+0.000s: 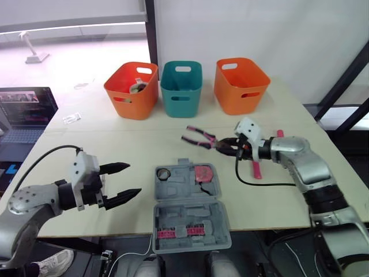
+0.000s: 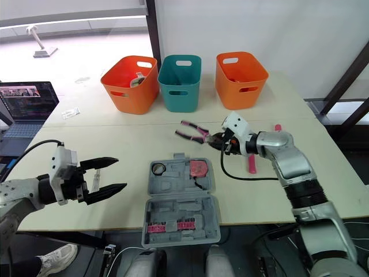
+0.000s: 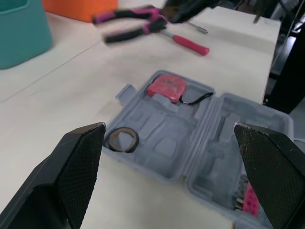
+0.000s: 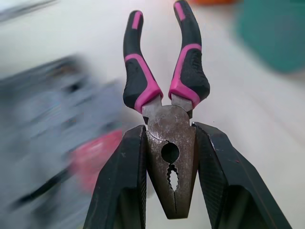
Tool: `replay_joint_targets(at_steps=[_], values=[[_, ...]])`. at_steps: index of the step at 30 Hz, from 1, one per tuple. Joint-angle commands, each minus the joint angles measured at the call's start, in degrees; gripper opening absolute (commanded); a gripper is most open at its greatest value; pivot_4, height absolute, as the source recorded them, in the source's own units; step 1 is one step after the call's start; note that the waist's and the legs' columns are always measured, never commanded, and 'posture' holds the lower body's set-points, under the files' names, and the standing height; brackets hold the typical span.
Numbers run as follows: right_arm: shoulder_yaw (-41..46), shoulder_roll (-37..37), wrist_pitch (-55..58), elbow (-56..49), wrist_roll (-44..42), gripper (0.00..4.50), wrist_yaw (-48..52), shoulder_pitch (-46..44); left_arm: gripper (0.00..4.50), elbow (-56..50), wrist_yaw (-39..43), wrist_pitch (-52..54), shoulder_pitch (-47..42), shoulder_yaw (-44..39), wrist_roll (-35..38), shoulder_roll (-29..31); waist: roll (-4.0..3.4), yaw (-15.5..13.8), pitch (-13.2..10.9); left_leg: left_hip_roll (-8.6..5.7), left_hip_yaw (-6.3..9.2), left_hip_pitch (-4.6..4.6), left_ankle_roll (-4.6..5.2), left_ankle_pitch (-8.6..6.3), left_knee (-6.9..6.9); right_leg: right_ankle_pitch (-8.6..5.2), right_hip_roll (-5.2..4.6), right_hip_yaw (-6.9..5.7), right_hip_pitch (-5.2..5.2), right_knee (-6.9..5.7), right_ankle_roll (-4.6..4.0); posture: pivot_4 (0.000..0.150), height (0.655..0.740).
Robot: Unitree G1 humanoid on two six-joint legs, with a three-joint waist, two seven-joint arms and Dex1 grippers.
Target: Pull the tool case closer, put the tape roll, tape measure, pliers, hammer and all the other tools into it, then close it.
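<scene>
The grey tool case (image 1: pixel 187 210) lies open at the table's front edge, with a tape roll (image 1: pixel 163 172) and a pink tape measure (image 1: pixel 202 173) in its far half and pink bits in the near half. My right gripper (image 1: pixel 226 146) is shut on the metal head of the pink-and-black pliers (image 1: pixel 199 137), holding them above the table just beyond the case; their handles (image 4: pixel 162 62) point away from the fingers. A pink-handled hammer (image 1: pixel 256 167) lies under my right wrist. My left gripper (image 1: pixel 125 179) stands open left of the case, holding nothing.
Two orange bins (image 1: pixel 134 89) (image 1: pixel 240 84) and a teal bin (image 1: pixel 181 88) stand in a row at the back of the table. A laptop (image 1: pixel 23 112) sits off the table's left side. A small paper slip (image 1: pixel 71 119) lies at the far left.
</scene>
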State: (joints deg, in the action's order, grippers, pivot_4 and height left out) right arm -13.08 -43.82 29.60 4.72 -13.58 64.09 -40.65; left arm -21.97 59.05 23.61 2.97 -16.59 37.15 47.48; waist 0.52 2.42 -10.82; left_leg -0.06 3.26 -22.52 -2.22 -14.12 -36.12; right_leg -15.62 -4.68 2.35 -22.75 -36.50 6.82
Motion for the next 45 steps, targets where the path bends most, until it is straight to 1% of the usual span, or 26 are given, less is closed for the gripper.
replay_joint_targets(at_steps=[1, 4, 7, 10, 14, 20, 23, 25, 30, 34, 41, 45], values=[[-2.9, -4.9, 1.6, -2.8, 0.9, 0.95, 9.9, -5.5, 4.5, 0.0, 1.7, -2.4, 0.7, -1.5, -2.1, 1.8, 0.02, 0.0, 0.0, 0.0, 0.01, 0.0, 0.0, 0.0, 0.01, 0.0, 0.0, -0.01, 0.0, 0.01, 0.0, 0.15, 0.74], [-6.4, -6.8, 1.1, -3.8, 2.9, 0.95, 14.6, -8.3, 4.5, -1.5, 1.1, -1.5, 3.3, -3.2, -0.7, 1.3, 0.03, 0.1, 0.0, 0.01, -0.01, 0.0, 0.0, 0.0, 0.04, 0.0, -0.01, 0.01, -0.02, 0.03, 0.0, 0.15, 0.74], [-8.4, -5.6, 1.7, -4.9, 4.0, 0.95, 15.9, -9.5, 4.5, -3.0, 0.4, -1.5, 5.7, -4.5, 0.3, 0.2, 0.03, 0.2, 0.0, 0.03, 0.0, 0.0, 0.0, 0.0, 0.07, 0.0, 0.0, 0.0, -0.06, 0.03, 0.0, 0.15, 0.74], [-11.9, -3.9, 2.1, -5.5, 5.6, 0.95, 17.7, -9.7, 4.5, -4.1, 0.3, -2.2, 7.9, -4.5, -0.7, -0.3, 0.03, 0.1, 0.0, 0.04, 0.0, 0.0, 0.0, 0.0, 0.06, 0.0, 0.0, 0.0, -0.07, 0.0, 0.0, 0.15, 0.74], [-15.5, 1.4, 3.0, -3.2, 9.6, 0.95, 14.5, -11.0, 4.5, -5.3, -1.1, -2.4, 9.6, -4.6, -1.3, -1.2, 0.04, 0.1, 0.0, 0.04, -0.01, -0.02, 0.0, 0.0, 0.0, 0.0, -0.01, 0.0, -0.06, 0.0, -0.01, 0.15, 0.74], [-18.8, 5.6, 6.2, -5.2, 13.2, 0.95, 11.6, -9.7, 4.5, -6.8, -4.4, -0.7, 12.2, -6.0, -0.8, -2.1, 0.04, -0.1, 0.0, 0.03, 0.04, -0.11, -0.01, 0.0, 0.03, 0.01, -0.02, -0.02, -0.14, 0.0, -0.01, 0.15, 0.74], [-19.9, 8.1, 8.0, -4.8, 14.3, 0.95, 9.9, -9.4, 4.5, -7.7, -4.5, -1.1, 13.9, -6.9, -1.4, -2.2, 0.05, 0.0, 0.0, 0.03, 0.06, -0.13, -0.01, 0.0, 0.02, 0.01, -0.01, -0.02, -0.16, -0.02, -0.01, 0.15, 0.74], [-20.2, 9.7, 8.7, -2.5, 15.1, 0.95, 8.7, -10.4, 4.5, -8.3, -4.6, -1.2, 14.7, -7.5, -1.6, -2.1, 0.05, 0.1, 0.0, 0.03, 0.04, -0.12, -0.01, 0.0, 0.02, 0.01, -0.01, -0.02, -0.18, -0.03, -0.02, 0.15, 0.74], [-21.2, 11.7, 9.1, -0.4, 16.0, 0.95, 8.6, -11.0, 4.5, -8.6, -5.1, -2.1, 15.3, -7.7, -3.7, -1.5, 0.05, 0.0, 0.0, 0.02, 0.03, -0.13, -0.01, 0.0, 0.02, 0.01, -0.01, -0.02, -0.19, -0.04, -0.02, 0.15, 0.74], [-22.6, 14.4, 8.3, 2.6, 17.0, 0.95, 7.6, -11.0, 4.5, -10.2, -6.4, -0.3, 13.1, -7.4, -2.7, -1.1, 0.05, 0.0, 0.0, 0.02, 0.04, -0.12, -0.01, 0.0, 0.02, 0.01, -0.01, -0.02, -0.19, -0.05, -0.02, 0.15, 0.74], [-22.0, 15.2, 7.7, 3.1, 17.2, 0.95, 8.0, -10.4, 4.5, -10.6, -7.1, 1.7, 11.8, -7.9, -2.0, -0.1, 0.05, 0.1, 0.0, 0.02, 0.02, -0.12, -0.02, 0.0, 0.02, 0.01, 0.0, -0.01, -0.29, -0.21, -0.02, 0.15, 0.74], [-21.3, 16.9, 7.0, 4.6, 16.7, 0.95, 6.7, -9.7, 4.5, -11.0, -7.5, 2.7, 10.8, -7.4, -2.0, 0.1, 0.06, 0.2, 0.0, 0.02, 0.02, -0.11, -0.01, 0.0, 0.0, 0.0, 0.01, 0.0, -0.35, -0.39, -0.03, 0.15, 0.74]])
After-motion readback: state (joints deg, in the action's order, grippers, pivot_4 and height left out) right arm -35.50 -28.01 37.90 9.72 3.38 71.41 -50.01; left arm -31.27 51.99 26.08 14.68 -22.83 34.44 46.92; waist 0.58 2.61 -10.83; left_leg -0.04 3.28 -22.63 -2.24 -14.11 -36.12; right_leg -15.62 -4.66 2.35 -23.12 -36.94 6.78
